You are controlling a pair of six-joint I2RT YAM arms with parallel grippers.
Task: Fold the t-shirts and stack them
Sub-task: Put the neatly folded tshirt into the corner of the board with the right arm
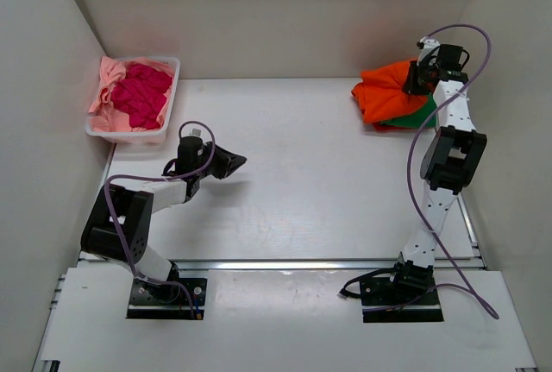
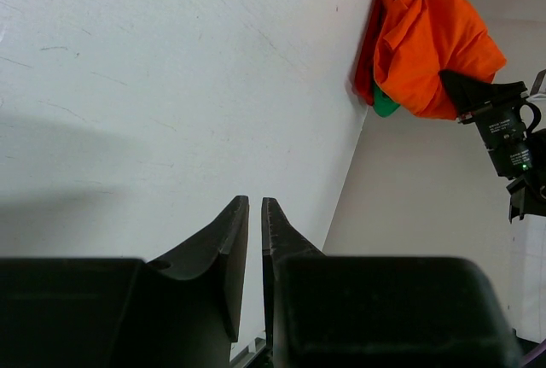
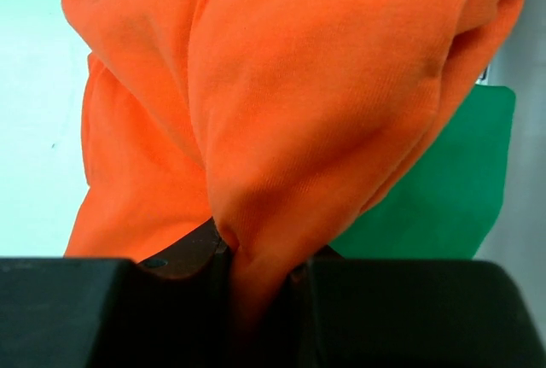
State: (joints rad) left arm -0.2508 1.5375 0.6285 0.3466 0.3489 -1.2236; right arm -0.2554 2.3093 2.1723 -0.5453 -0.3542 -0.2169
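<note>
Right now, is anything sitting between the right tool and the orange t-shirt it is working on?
Nothing visible does. The right tool is already shut on a fold of the orange t-shirt, which lies on the green t-shirt at the table's far right. The left tool hangs empty over bare table.

I see the basket (image 1: 169, 96) at the table's (image 1: 302, 173) far left, shirts (image 1: 138, 96) inside; far right of it, another shirt (image 1: 384, 91) lies atop a stack (image 1: 412, 118).
</note>
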